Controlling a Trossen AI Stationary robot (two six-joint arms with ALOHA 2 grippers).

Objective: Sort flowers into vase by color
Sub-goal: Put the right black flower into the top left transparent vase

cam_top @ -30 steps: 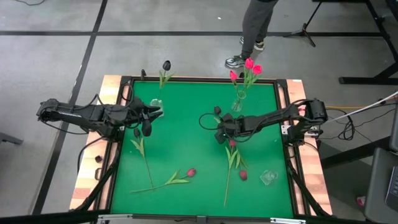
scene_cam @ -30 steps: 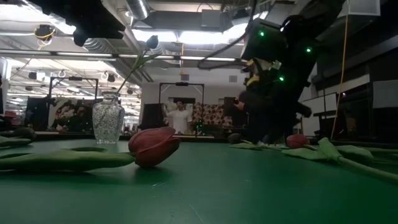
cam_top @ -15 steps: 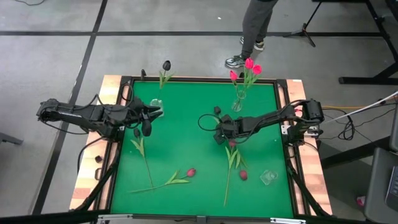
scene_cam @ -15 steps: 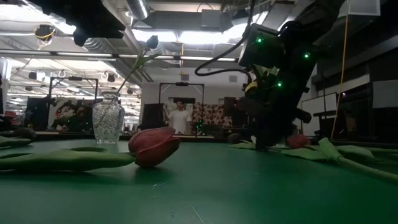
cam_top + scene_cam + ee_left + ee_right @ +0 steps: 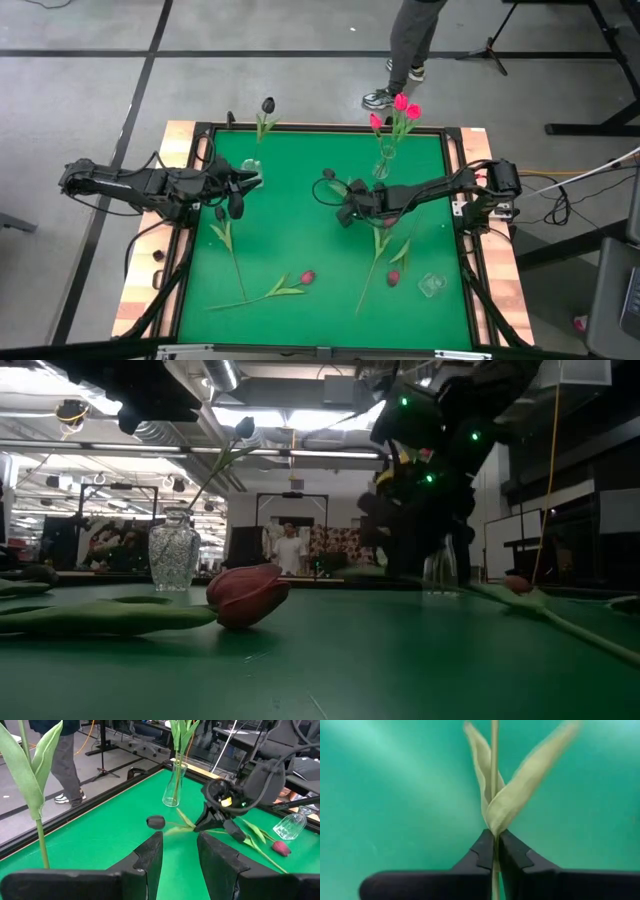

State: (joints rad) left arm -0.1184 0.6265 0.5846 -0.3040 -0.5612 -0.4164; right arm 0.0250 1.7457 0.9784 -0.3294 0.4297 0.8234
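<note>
The green table stands on a grey floor, and a person's legs show at its far edge in the high view; the low view instead looks into a workshop with ceiling lights and a person far behind. From above, the right gripper is near the middle of the table, and the left gripper hovers at the left edge. Only the right wrist view shows the grip well: the right gripper's fingers are pressed together on the thin stem of a tulip, just where its pale leaves fork. The left wrist view shows the left gripper with its fingers apart and nothing between them. That view also shows the dark head of the held tulip. Pink tulips stand in a slim vase at the far edge, and a dark tulip in a round glass vase. Other tulips lie on the mat, and one maroon bud lies close to the low camera. I can read no writing or labels.
</note>
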